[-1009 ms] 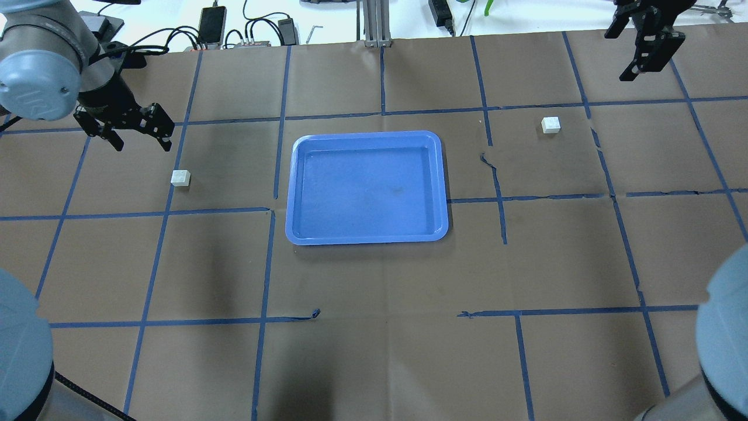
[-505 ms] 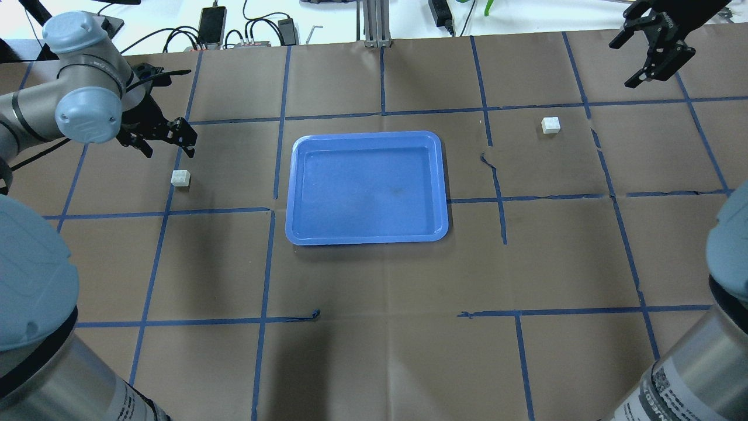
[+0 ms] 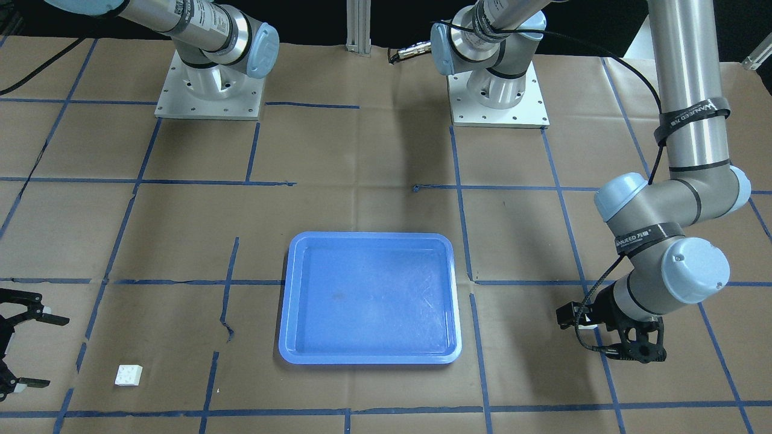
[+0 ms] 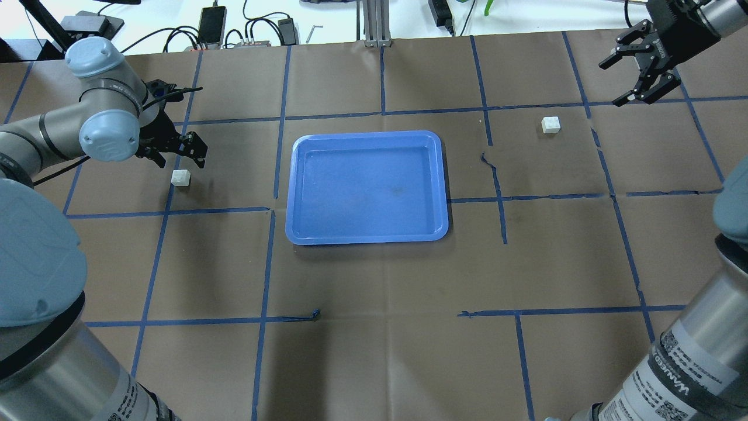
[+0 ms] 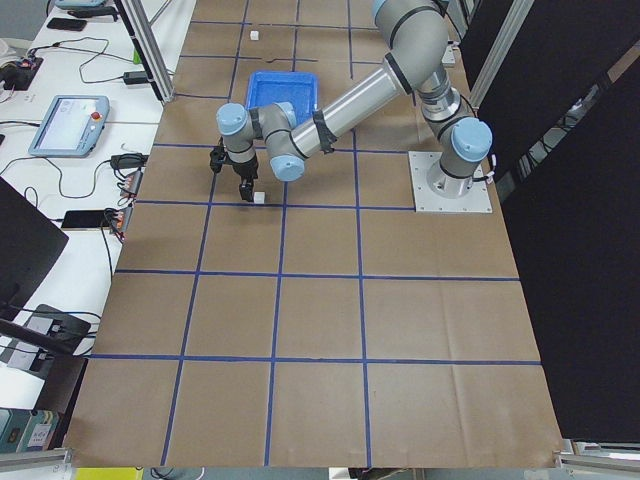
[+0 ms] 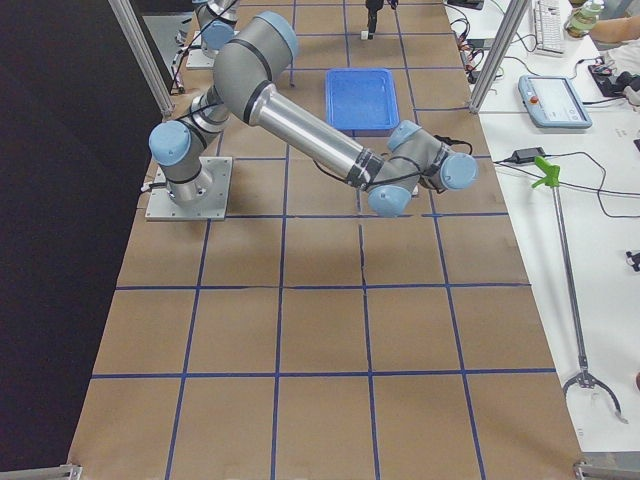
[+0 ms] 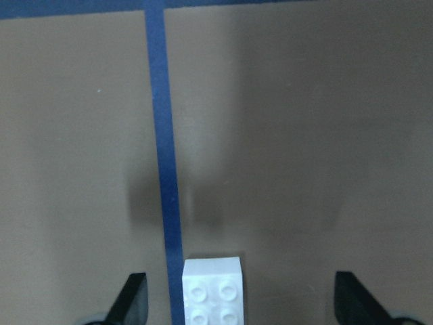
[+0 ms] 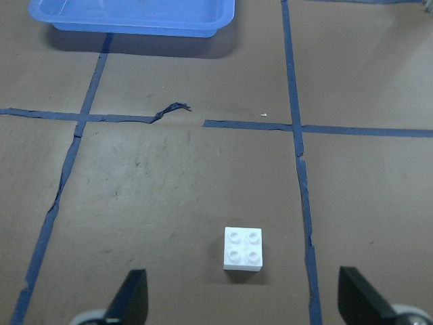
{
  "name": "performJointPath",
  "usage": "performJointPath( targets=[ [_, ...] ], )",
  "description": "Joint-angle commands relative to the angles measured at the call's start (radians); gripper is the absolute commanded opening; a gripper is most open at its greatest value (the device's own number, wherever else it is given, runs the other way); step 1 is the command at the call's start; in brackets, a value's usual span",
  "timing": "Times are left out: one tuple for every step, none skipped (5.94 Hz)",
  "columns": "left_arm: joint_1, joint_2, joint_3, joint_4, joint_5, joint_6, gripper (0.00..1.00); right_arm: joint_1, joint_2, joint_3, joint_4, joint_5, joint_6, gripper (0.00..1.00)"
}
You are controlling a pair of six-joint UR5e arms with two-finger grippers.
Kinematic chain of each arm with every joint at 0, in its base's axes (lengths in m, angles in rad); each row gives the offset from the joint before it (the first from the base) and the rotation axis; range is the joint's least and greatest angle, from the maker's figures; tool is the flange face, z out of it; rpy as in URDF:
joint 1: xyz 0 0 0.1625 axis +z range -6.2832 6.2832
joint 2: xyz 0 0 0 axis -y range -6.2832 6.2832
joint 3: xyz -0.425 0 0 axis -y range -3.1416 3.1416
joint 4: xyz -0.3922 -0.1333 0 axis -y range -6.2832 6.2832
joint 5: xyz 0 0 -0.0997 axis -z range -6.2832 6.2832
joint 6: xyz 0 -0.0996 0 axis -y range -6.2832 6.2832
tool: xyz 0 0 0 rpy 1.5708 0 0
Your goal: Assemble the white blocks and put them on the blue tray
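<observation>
Lying well apart on the brown-paper desk (image 4: 380,280), two bricks, studs up, neither joined nor on the tray. The left-hand small white square plastic brick (image 4: 180,178) (image 7: 212,291) (image 5: 258,197) sits off the tray's left side, just beside one of the blue tape lines (image 7: 164,135). The right-hand small white square plastic brick (image 4: 550,124) (image 3: 128,375) (image 8: 243,249) sits farther out on the other side, toward the desk's far edge.

The large shallow rectangular blue plastic tray (image 4: 367,238) (image 3: 368,355) (image 8: 135,20) (image 5: 280,90) (image 6: 358,100) sits mid-desk between them; floor scuffed, nothing in it.

The left arm (image 4: 58,128) is bent low over the desk. The left jaws are spread and hold nothing, hanging just on the far side of the left-hand brick in the overhead view. In the left wrist view the brick shows at the bottom edge between the two dark fingertips (image 7: 132,301), nearer the view's left one and clear of both. How high they hang above the brick I cannot tell.

The right arm (image 4: 710,11) reaches in at the far right corner. The right jaws are spread wide and empty, beyond and outboard of the right-hand brick, apart from it. In the right wrist view the brick lies ahead of the fingertips (image 8: 132,298), roughly centred between them, with a tape line running close by its side.
</observation>
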Motion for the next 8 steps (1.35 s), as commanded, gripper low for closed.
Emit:
performJointPath(
  targets=[
    [0.007,0.0,-0.014,-0.001,0.003,0.003,0.84,-0.001,0.095,0.013,-0.016,0.108,-0.078,1.0],
    [0.022,0.004,-0.015,-0.016,0.002,0.004,0.76,-0.003,0.132,0.016,-0.013,0.112,-0.079,1.0],
    [0.027,0.004,-0.021,-0.018,0.002,0.004,0.6,-0.003,0.148,0.016,-0.01,0.115,-0.078,1.0],
    [0.027,0.01,-0.026,-0.018,0.003,0.003,0.31,-0.001,0.155,0.019,-0.001,0.121,-0.078,1.0],
    [0.026,0.017,-0.026,-0.02,0.003,0.006,0.06,-0.001,0.157,0.061,-0.008,0.124,-0.078,1.0],
    [0.023,0.03,-0.017,-0.035,0.005,0.017,0.0,0.0,0.154,0.081,-0.011,0.17,-0.078,1.0],
    [-0.047,0.097,-0.005,-0.112,0.015,0.027,0.0,0.005,0.154,0.082,-0.016,0.17,-0.078,1.0],
    [-0.194,0.14,-0.015,-0.153,0.018,0.05,0.0,0.006,0.154,0.082,-0.017,0.17,-0.078,1.0]
  ],
)
